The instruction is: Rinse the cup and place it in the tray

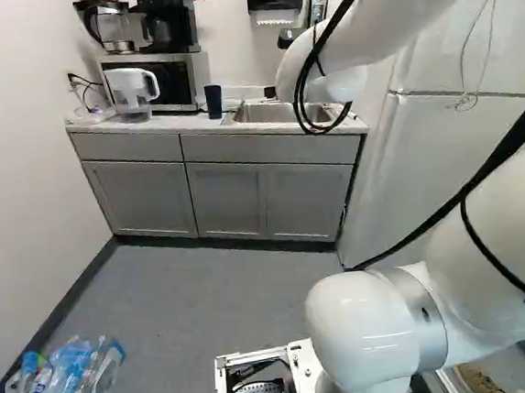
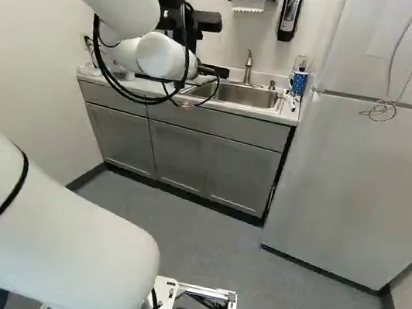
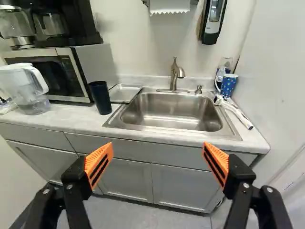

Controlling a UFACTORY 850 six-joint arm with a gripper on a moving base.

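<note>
One dark cup [image 1: 214,101] is on the table [image 3: 71,119], near the top of the left base view, a bit left of the middle. It stands straight up, long way up and down, open end up. It is just beside one tray [image 3: 125,93] and one sink [image 3: 171,112]. I count one tap [image 3: 174,74], one blue mug [image 3: 229,85] and, at the upper left of the left base view, one jug [image 1: 129,90]. The two fingers [image 3: 98,163] are spread wide apart.
</note>
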